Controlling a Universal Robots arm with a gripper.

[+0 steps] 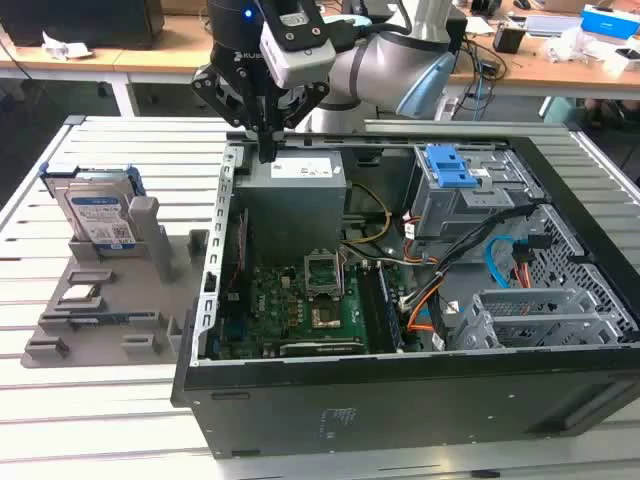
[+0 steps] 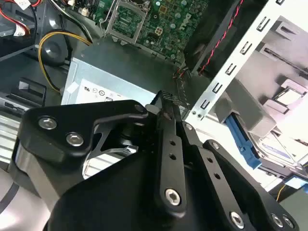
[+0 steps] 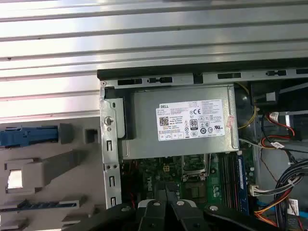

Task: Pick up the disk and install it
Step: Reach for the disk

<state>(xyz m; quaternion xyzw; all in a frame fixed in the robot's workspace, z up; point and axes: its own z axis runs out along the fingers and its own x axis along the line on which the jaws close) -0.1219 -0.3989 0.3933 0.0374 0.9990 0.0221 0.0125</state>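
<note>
The tool (image 1: 268,150) has its fingers pinched right together with nothing between them; that closed pair is clearest in the first wrist view (image 3: 166,204), though the picture's edge cuts off most of its body there. In the exterior view it hangs point-down over the corner of the grey power supply (image 1: 295,185), right by the side wall of the open computer case (image 1: 400,385); whether the tips actually touch the metal is impossible to say from that angle. In the second wrist view the tool's (image 2: 168,103) own black linkage blocks a big chunk of the scene, so just a slice of the power supply (image 2: 110,82) peeks out past it.

Further out, the green motherboard (image 1: 300,300) lies in the case floor, and the blue-topped drive cage (image 1: 450,165) sits towards the exterior view's right, half buried in cables.

The disk (image 1: 98,212) is well apart from the tool, outside the case on the exterior view's left; it stands upright in a grey holder (image 1: 110,320) on the slatted metal counter (image 1: 100,400), label facing out, bottom edge hidden in its slot. The first wrist view catches just its blue top edge (image 3: 29,136); the second wrist view shows it (image 2: 281,151) partly behind the case wall.
</note>
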